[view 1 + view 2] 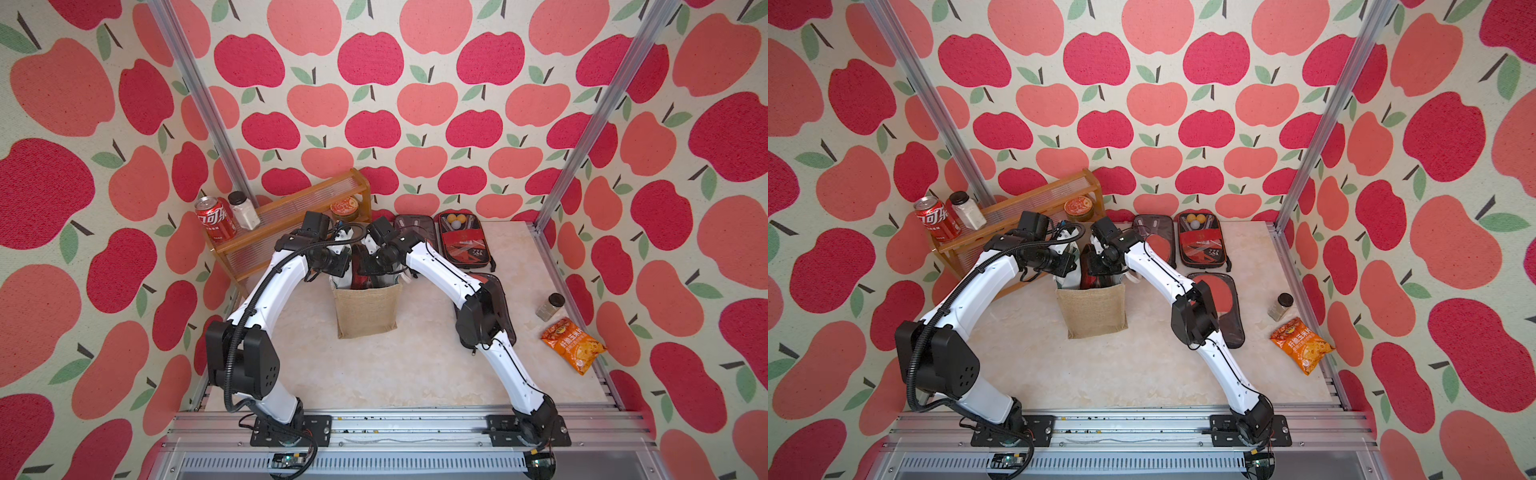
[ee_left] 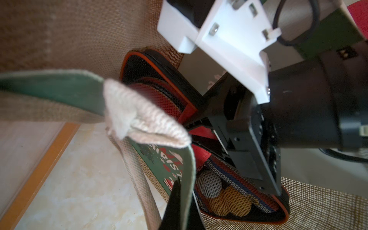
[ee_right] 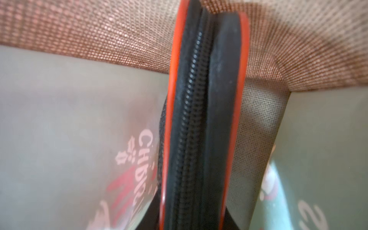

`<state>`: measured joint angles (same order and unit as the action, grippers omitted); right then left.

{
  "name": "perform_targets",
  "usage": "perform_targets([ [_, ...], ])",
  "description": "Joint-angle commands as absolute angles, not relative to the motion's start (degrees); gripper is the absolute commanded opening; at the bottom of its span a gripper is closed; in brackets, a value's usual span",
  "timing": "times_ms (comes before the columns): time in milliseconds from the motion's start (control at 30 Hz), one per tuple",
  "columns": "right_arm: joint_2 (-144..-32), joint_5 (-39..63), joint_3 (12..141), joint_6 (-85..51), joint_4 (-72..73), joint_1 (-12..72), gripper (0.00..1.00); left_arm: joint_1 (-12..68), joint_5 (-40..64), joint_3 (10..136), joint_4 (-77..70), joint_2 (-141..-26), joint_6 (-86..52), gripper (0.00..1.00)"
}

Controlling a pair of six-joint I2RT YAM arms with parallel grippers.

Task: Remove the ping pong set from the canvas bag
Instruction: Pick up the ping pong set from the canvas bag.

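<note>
The tan canvas bag (image 1: 365,309) stands upright mid-table in both top views (image 1: 1092,309). Both arms reach into its mouth. My left gripper (image 2: 184,203) is shut on the bag's green printed rim (image 2: 187,163) and holds that side open. Inside stands the ping pong set (image 2: 159,75), a black mesh case with orange piping, and a white ball (image 2: 211,187) and orange balls show through the mesh. My right gripper (image 3: 192,219) is down in the bag and shut on the case's zipped edge (image 3: 199,119), with a finger against the piping on each side.
A wooden rack (image 1: 266,245) at back left carries a cola can (image 1: 214,220), a shaker (image 1: 243,210) and a tin (image 1: 345,208). Three more paddle cases (image 1: 411,226) lie right of the bag (image 1: 465,241),, (image 1: 1221,299). A spice jar (image 1: 550,306) and a snack bag (image 1: 573,345) sit near the right edge.
</note>
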<state>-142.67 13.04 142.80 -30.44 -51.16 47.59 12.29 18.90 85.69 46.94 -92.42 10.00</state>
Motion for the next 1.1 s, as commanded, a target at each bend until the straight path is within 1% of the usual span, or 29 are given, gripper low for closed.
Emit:
perform_targets([
  [0,-140.36,10.15,141.88,-26.95,-52.90,47.55,0.14,11.60,16.91,84.99,47.53,-93.44,10.43,0.00],
  [367,-140.67,9.12,143.00,-26.46,-54.09,48.55,0.11,11.09,16.02,85.39,47.46,-93.47,10.35,0.00],
  [467,-141.11,7.80,144.86,-25.74,-55.40,49.37,0.08,11.07,15.67,85.43,47.47,-93.43,10.24,0.00],
  [500,-141.15,7.43,145.31,-25.52,-55.72,49.60,0.05,11.00,15.51,85.35,47.40,-93.43,10.25,0.00],
  [633,-140.56,6.32,145.66,-25.14,-56.16,50.16,0.00,10.72,15.33,85.37,47.37,-93.33,10.11,0.00],
  [1067,-137.48,4.22,147.96,-23.96,-56.52,51.86,0.00,9.52,14.19,85.48,46.89,-92.73,9.25,0.00],
])
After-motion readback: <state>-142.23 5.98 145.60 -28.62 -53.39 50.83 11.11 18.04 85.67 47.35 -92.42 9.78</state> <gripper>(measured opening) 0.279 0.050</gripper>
